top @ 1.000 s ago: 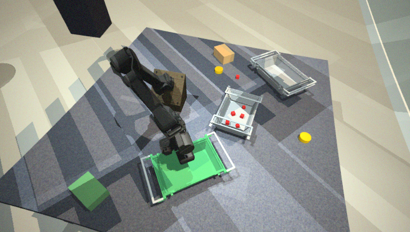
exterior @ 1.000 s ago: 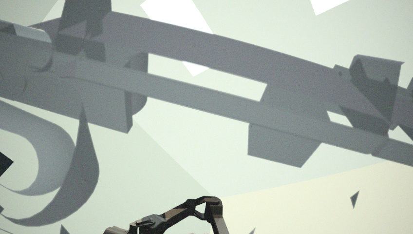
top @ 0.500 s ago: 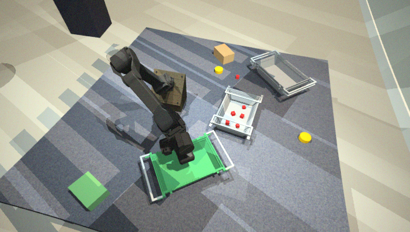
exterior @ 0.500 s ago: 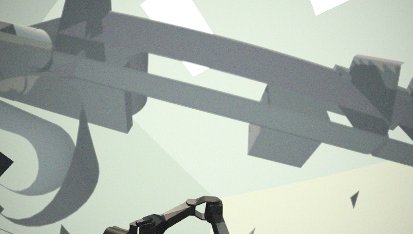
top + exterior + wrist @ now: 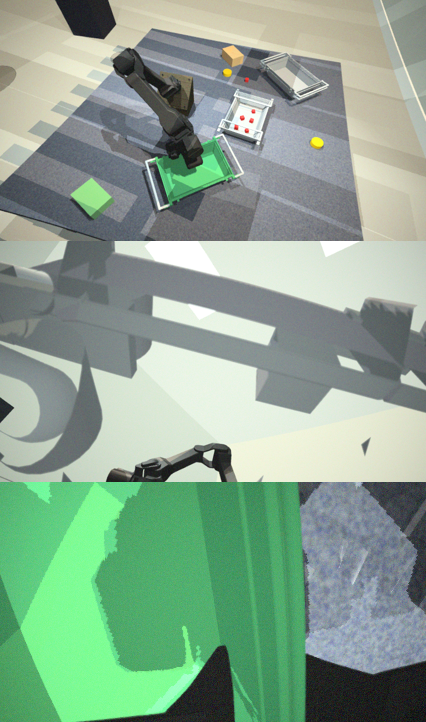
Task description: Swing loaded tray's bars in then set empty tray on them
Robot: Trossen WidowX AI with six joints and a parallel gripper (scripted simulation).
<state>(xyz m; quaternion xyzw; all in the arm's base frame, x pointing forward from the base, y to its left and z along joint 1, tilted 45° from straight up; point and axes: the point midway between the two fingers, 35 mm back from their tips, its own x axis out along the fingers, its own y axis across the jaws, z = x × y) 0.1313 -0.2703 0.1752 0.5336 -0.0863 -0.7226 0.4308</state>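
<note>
The loaded white tray stands right of the arm with several small red blocks inside. Its near bar and far bar both lie inward across its top. The empty green tray in front is just being raised, its arm-side edge a little higher. Its two white bars are swung out over its ends. My gripper is shut on the green tray's long wall on the arm side, one finger inside and one outside. The fingertips are partly hidden.
An empty grey-white tray stands at the back right. An orange block, a green block, yellow discs and a loose red cube lie on the mat. The exterior view shows the arm only at its bottom edge.
</note>
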